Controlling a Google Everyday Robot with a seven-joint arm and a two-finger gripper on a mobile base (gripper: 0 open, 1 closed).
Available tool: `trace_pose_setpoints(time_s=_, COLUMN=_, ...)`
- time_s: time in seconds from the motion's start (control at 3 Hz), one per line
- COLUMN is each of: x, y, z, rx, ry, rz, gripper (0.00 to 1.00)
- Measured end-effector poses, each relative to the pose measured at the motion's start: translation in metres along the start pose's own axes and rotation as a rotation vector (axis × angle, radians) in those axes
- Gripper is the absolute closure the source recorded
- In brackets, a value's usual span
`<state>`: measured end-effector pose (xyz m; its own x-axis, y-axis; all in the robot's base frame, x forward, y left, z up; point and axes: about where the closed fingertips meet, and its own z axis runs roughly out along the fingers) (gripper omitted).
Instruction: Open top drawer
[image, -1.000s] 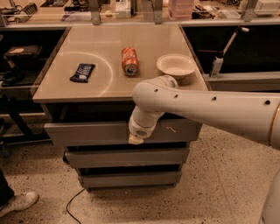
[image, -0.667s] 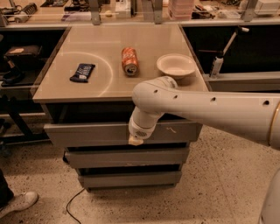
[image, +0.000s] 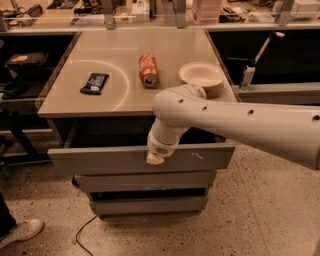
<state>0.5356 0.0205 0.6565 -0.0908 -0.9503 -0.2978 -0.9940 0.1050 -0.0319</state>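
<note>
Camera view: I found the gripper (image: 155, 159) on the top drawer's (image: 100, 160) upper front edge; drawer stood partly out. Grip state: I couldn't tell.

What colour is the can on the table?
The can is orange, camera view; the gripper is at the top drawer front.

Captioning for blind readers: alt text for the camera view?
The arm's tool sits against the front of the top drawer, which juts out past the two drawers below. On the table above: a can on its side, a pale bowl, a dark packet.
</note>
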Motion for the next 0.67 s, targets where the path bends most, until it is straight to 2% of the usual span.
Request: trace_pose_setpoints(time_s=0.67, x=-0.0050, y=-0.0005, z=-0.0160, rx=0.000, ry=0.000, rz=0.000, gripper=1.00)
